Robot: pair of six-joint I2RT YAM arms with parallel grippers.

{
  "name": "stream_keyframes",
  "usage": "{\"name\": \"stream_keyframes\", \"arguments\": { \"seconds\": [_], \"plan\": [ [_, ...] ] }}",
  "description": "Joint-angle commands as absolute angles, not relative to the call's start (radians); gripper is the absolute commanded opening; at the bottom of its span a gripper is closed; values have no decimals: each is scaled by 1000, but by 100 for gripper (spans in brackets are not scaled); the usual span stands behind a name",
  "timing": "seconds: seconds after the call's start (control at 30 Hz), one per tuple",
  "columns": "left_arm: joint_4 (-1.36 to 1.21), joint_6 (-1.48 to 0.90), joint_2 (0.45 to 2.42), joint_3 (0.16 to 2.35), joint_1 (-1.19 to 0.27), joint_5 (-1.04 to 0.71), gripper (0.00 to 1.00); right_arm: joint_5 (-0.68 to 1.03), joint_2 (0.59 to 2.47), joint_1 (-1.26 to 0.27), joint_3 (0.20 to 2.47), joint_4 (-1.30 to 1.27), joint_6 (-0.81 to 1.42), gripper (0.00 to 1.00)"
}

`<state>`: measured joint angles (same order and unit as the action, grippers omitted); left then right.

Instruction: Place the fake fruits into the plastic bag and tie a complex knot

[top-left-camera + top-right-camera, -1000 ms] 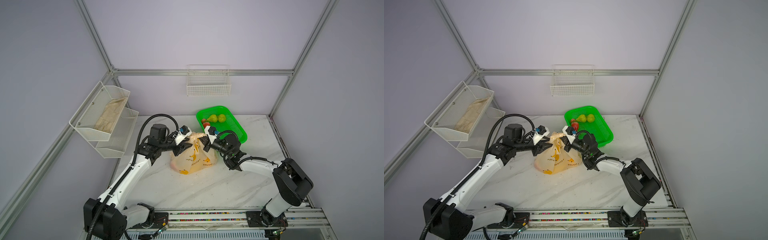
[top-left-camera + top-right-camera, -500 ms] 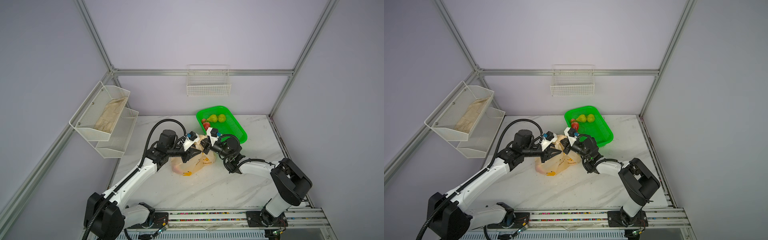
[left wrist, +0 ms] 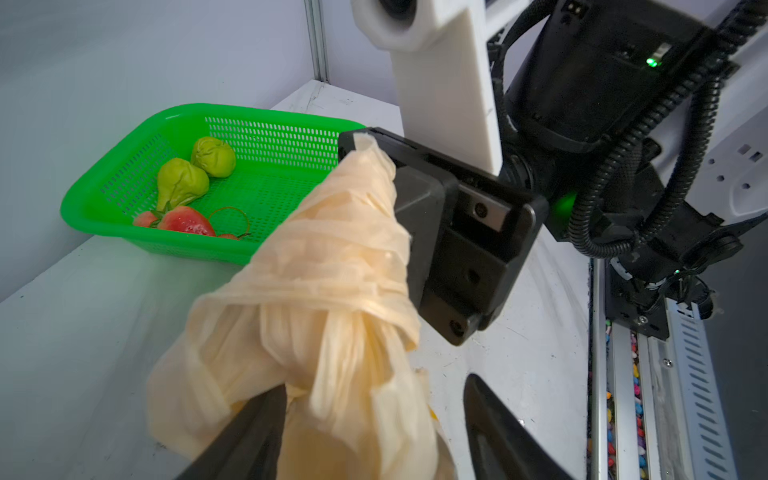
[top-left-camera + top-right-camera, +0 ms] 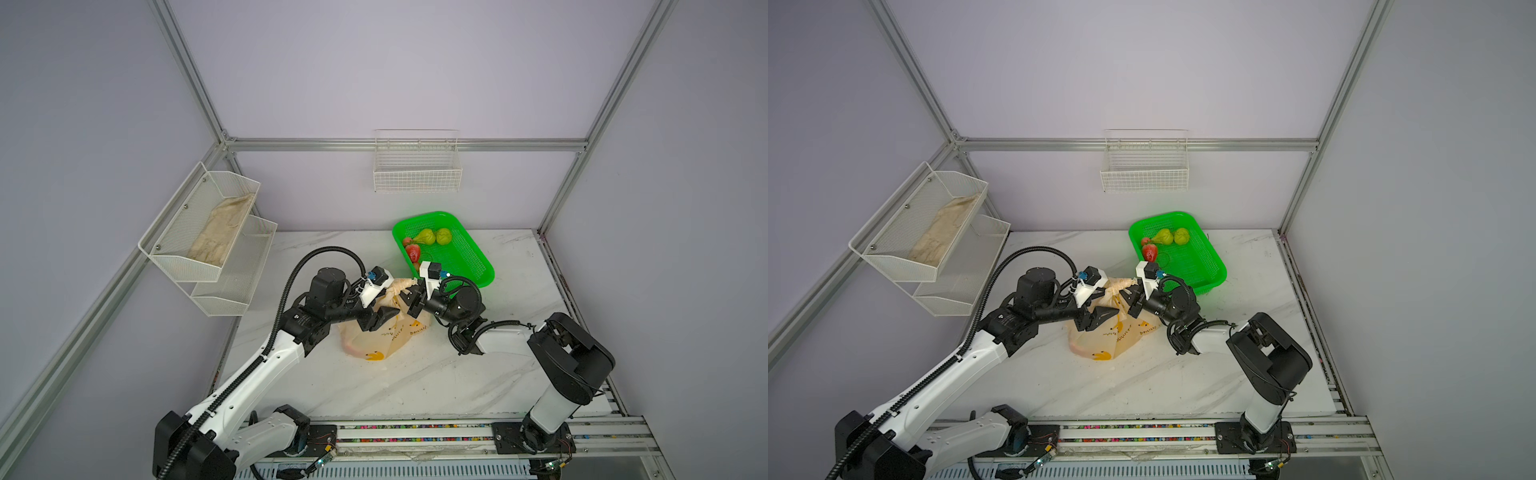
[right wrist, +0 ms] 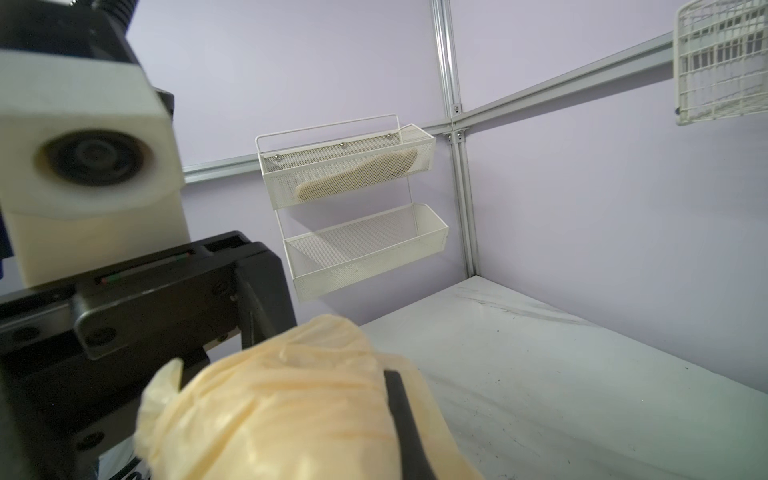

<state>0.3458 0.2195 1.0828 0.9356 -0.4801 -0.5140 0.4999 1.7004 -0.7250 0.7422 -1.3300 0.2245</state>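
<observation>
Atop the plastic bag [image 4: 390, 338], only left wrist view shows knot [image 3: 316, 299] wraps.

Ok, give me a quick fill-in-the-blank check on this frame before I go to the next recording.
1. The pears lie in a basket whose colour is ___.
2. The right pincer is ___ on the plastic bag.
3. The left pincer has its jaws ___.
4. The beige bundle sits in the ___ tier of the wall rack.
Missing words: green; shut; open; upper.
</observation>
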Motion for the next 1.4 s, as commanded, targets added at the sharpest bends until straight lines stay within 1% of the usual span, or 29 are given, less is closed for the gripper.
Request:
{"name": "stream_keyframes", "arguments": {
  "seconds": [0.0, 0.07, 0.17, 0.23, 0.3, 0.33, 0.37, 0.4, 0.43, 0.57, 0.63, 0.77, 0.9, 1.0, 1.17, 1.23, 1.37],
  "plan": [
    [413, 253, 1029, 975, -477, -483, 73, 532, 1717, -730, 736, -1424, 254, 0],
    [455, 263, 1013, 998, -473, -477, 78, 537, 1717, -730, 733, -1421, 239, 0],
    [500, 276, 988, 1027, -457, -471, 81, 540, 1711, -730, 741, -1383, 206, 0],
    [513, 275, 967, 1042, -434, -466, 81, 543, 1708, -730, 750, -1349, 187, 0],
    [503, 259, 949, 1051, -405, -470, 79, 546, 1705, -730, 752, -1341, 176, 0],
    [493, 248, 944, 1056, -389, -475, 77, 545, 1700, -730, 754, -1332, 167, 0],
    [480, 235, 939, 1058, -373, -479, 72, 546, 1697, -730, 760, -1314, 160, 0],
    [466, 222, 939, 1060, -362, -479, 66, 550, 1692, -730, 763, -1300, 151, 0],
    [449, 209, 940, 1061, -356, -478, 58, 550, 1690, -730, 764, -1293, 148, 0],
    [428, 193, 984, 1065, -351, -477, 37, 549, 1688, -729, 764, -1297, 149, 0],
    [434, 196, 1019, 1064, -353, -495, 29, 546, 1686, -730, 767, -1304, 164, 0],
    [419, 190, 1049, 1031, -355, -565, 22, 525, 1673, -732, 767, -1317, 218, 0],
    [326, 121, 1051, 971, -365, -630, 19, 494, 1670, -732, 762, -1341, 276, 0],
    [231, 55, 1045, 916, -382, -618, 17, 488, 1682, -736, 760, -1393, 350, 0],
    [194, 25, 1040, 859, -450, -525, 16, 456, 1692, -747, 754, -1425, 413, 0],
    [183, 6, 1020, 839, -453, -481, 16, 453, 1692, -747, 754, -1422, 407, 0],
    [196, 11, 970, 814, -453, -458, 16, 459, 1704, -747, 755, -1434, 414, 0]
  ]
}}
